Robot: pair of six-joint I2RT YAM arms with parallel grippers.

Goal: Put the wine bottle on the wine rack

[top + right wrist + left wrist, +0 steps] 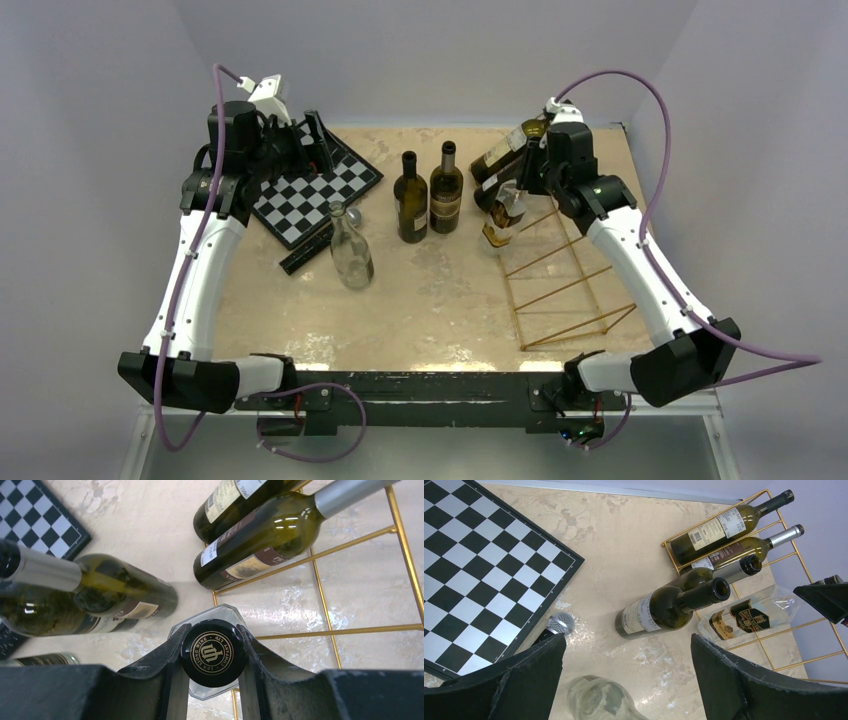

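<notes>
Gripped only by its cap, the wine bottle [746, 616] could slip from the right gripper [212, 639] onto racked bottles [265, 540].

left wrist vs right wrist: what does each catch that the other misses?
Only left wrist: the microphone mesh head beside the chessboard, and the label on the held wine bottle. Only right wrist: the right gripper shut on that bottle's black cap, gold emblem visible. Both: chessboard, wine rack with two bottles lying on it, two standing dark bottles.
</notes>
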